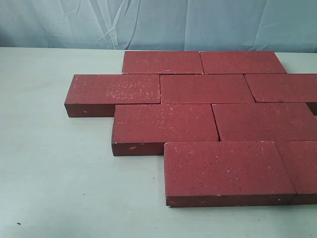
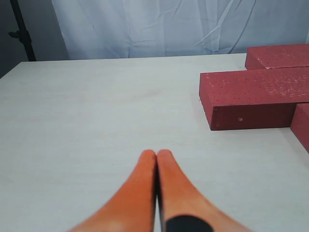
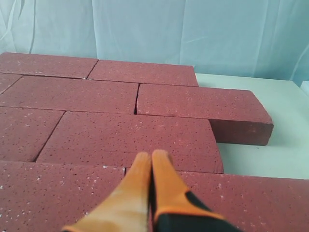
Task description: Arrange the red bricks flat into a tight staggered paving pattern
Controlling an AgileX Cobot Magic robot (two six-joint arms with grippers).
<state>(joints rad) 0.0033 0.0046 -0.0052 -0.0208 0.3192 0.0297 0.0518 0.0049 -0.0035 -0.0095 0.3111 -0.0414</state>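
Checking the red bricks [image 1: 207, 88] for loose joints.
I am seeing left fingers [image 2: 145, 179] and right fingers [image 3: 137, 179] pressed together, good for sideways nudging.

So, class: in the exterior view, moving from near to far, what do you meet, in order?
Bare table → front brick row → second brick row → third brick row → far brick row → backdrop cloth.

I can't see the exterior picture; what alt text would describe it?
Nine dark red bricks lie flat in four closely joined, staggered rows on a pale table, running off the right edge. A wrinkled blue cloth hangs behind; no robot arm shows.
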